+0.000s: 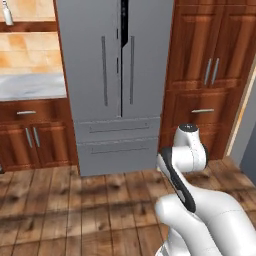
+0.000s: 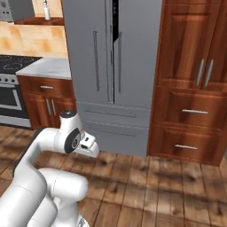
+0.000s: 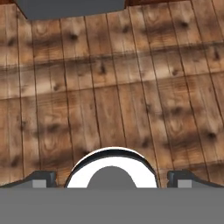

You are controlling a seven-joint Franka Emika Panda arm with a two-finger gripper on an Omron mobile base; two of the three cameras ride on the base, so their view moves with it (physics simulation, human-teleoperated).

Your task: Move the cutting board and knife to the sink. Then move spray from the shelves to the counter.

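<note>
The robot is standing on the wooden floor (image 1: 60, 210) in front of a tall grey refrigerator (image 1: 115, 75), its white arm (image 1: 187, 165) folded up close to its own body. The end effector (image 3: 112, 178) is pointing down at the floorboards, its two dark fingertips (image 3: 41, 178) spread wide apart with nothing between them. Off to the left, the marble worktop (image 1: 30, 86) is sitting on reddish-brown cabinets, beside the refrigerator, and above it the spray (image 1: 7, 14) is standing upright on the wooden shelves (image 1: 27, 25), well apart from the arm. In the right base view a black stovetop (image 2: 15, 63) is showing at the far left, next to the worktop. Tall dark wooden cabinets (image 1: 210, 70) are flanking the refrigerator on its right side.
</note>
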